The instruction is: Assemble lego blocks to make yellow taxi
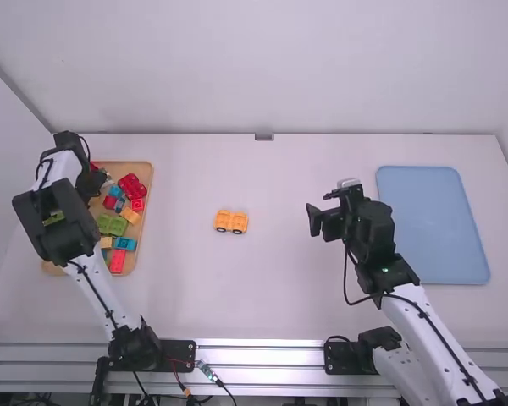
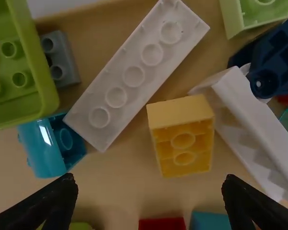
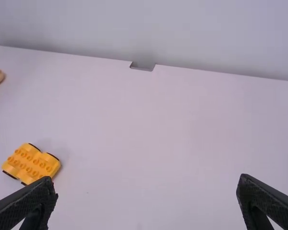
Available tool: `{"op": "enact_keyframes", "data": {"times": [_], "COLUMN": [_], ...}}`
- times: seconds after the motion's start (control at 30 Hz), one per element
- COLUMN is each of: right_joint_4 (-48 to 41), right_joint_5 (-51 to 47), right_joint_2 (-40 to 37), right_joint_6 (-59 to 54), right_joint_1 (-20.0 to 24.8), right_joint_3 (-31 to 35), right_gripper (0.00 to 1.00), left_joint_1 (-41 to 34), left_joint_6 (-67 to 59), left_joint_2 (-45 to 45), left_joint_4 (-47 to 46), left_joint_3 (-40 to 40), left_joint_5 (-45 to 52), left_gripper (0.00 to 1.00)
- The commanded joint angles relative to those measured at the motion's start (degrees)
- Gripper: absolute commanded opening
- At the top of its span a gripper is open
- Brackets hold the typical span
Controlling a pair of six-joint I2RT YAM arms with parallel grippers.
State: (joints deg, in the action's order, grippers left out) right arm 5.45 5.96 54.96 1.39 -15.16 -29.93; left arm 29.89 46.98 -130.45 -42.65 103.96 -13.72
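The yellow car base (image 3: 31, 164) sits alone on the white table (image 1: 279, 296), between the 2 arms, studs up and dark wheels peeking out at its sides. Off to the left is the wooden tray (image 1: 150, 182) of loose blocks, where a yellow block (image 2: 183, 148) shows its hollow underside, wedged close to a white block (image 2: 254, 127) and a long white bar (image 2: 137, 74).

That crowding is what I'd worry about: a finger coming down could land on either white piece, or drag it along. Gripped as it lies, the block might also meet the studs wrong way round, and pressing it on off-centre could send the wheeled base rolling.

The left arm reaches far out, bent over the tray, its gripper (image 2: 149, 179) pointing down, 2 fingers spread, empty. The right gripper (image 3: 146, 178) hangs above the table near the blue mat (image 1: 432, 224), also parted and holding nothing
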Motion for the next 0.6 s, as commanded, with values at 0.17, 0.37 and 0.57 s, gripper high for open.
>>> {"op": "enact_keyframes", "data": {"times": [0.17, 0.37, 0.57], "right_joint_4": [0.04, 0.04, 0.04], "right_joint_5": [0.02, 0.02, 0.0], "right_joint_2": [0.0, 0.0, 0.0], "right_joint_6": [0.26, 0.26, 0.24], "right_joint_1": [0.11, 0.11, 0.11], "right_joint_3": [-1.25, -1.25, -1.22], "right_gripper": [0.99, 0.99, 0.99], "left_joint_1": [0.72, 0.77, 0.77], "left_joint_6": [-0.39, -0.41, -1.13], "left_joint_2": [-1.57, -1.57, -1.57], "left_joint_4": [-1.25, -0.27, 2.44], "left_joint_3": [-0.22, -0.22, -0.22], "left_joint_5": [-0.85, -0.79, -0.35], "left_gripper": [0.75, 0.81, 0.86]}}
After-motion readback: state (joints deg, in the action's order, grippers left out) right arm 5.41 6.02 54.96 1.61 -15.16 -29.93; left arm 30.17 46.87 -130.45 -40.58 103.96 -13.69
